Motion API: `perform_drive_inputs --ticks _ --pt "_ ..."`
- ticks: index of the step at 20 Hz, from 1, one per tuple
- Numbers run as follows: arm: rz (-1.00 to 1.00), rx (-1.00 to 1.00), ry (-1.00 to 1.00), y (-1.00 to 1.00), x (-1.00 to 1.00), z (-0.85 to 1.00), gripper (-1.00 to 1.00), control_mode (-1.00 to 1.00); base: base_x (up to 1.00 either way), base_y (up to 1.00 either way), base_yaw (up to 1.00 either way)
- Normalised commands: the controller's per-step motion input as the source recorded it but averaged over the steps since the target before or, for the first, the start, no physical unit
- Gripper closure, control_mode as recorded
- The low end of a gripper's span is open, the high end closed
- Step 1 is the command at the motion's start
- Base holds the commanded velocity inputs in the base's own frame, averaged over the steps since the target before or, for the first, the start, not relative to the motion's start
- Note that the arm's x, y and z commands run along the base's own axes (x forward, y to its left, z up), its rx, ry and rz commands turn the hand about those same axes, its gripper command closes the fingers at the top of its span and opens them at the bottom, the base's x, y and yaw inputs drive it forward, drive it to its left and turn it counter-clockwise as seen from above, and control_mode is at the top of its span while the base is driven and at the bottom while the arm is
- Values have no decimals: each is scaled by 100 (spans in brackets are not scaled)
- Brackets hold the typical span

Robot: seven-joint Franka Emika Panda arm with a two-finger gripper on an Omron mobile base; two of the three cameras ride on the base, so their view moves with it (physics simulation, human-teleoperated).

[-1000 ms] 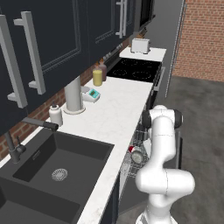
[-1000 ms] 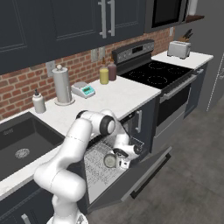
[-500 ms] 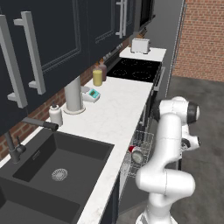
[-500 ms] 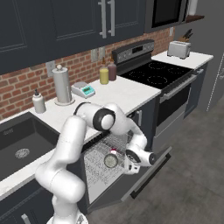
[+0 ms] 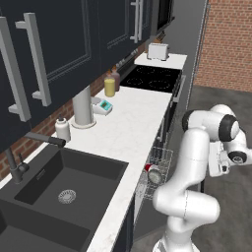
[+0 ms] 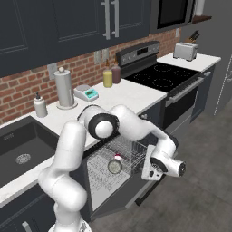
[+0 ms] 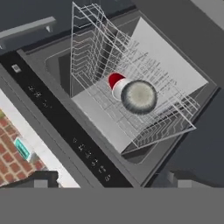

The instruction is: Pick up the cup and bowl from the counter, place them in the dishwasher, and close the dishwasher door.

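The red cup [image 7: 114,80] and the grey bowl [image 7: 138,97] lie side by side, touching, in the dishwasher's wire rack [image 7: 94,57]. Both base views show the pair there too: cup [image 6: 117,157] and bowl [image 6: 114,166], cup [image 5: 147,167] and bowl [image 5: 155,174]. The dishwasher door [image 6: 118,199] hangs open below the rack. My gripper [image 6: 148,170] hovers out past the rack's front, over the door, clear of both dishes. Its fingertips [image 7: 37,178] stand wide apart, open and empty. The white counter [image 5: 133,123] runs above the dishwasher.
On the counter stand a yellow jar [image 5: 110,86], a paper-towel holder [image 5: 82,106], a small scale [image 5: 103,105] and a soap bottle [image 5: 62,129]. The sink [image 5: 64,182] lies to the left, the black cooktop [image 5: 152,78] and a toaster [image 5: 157,50] beyond. Open floor lies right of the arm.
My hand has drawn back out of the rack toward the open floor. The bowl, beside the gripper a second ago, stays in the rack next to the cup.
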Motion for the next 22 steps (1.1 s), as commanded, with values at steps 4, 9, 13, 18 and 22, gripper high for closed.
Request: perform_drive_inputs --ticks 4,9,13,18,22 --pt "0 10 1 -87 -23 5 -100 -100 0 0 0" --pt "-2 10 10 -64 -7 -73 -100 -100 0 0 0" --pt "-4 12 7 -51 -6 -100 -100 -100 0 0 0" --pt "-5 15 6 -38 -4 -99 -100 -100 0 0 0" --pt "-4 18 5 -24 0 -94 -100 -100 0 0 0"
